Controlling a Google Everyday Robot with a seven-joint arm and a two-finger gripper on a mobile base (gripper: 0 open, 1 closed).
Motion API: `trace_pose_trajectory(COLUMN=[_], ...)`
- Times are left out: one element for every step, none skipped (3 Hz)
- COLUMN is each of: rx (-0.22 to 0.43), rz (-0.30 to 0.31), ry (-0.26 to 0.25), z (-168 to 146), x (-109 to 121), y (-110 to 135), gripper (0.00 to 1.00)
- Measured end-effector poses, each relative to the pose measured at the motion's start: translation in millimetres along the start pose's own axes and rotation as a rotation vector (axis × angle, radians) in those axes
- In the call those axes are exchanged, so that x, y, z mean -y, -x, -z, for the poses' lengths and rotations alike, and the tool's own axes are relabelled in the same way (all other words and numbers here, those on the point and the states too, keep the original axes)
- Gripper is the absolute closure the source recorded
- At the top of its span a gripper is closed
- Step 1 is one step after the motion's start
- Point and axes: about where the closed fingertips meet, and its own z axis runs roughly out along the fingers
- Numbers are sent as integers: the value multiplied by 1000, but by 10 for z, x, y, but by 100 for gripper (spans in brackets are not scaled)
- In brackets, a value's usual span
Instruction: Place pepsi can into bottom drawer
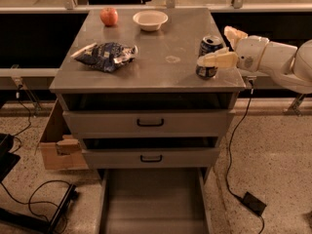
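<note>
The pepsi can (210,45) stands upright near the right front corner of the grey cabinet top (161,57). My gripper (214,47) reaches in from the right with its fingers spread, one on each side of the can. The near finger (218,59) crosses in front of the can's middle and the far finger (234,34) sits behind its right side. The can rests on the cabinet top. The bottom drawer (153,199) is pulled out at floor level, its flat grey floor bare.
On the top lie a crinkled blue chip bag (106,55), a red apple (109,16) and a white bowl (150,19). Two upper drawers (150,123) with black handles are shut. A cardboard box (58,145) stands left; cables (234,169) run on the floor.
</note>
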Motion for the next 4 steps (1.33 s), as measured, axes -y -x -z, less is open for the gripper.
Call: trace_pose_trajectory(rx=[-2, -2, -1, 0], rz=[-29, -29, -29, -30], ry=[20, 24, 29, 34], z=[-145, -169, -193, -223], x=[-115, -131, -147, -166], y=[-88, -85, -82, -79], gripper=[18, 41, 64, 89])
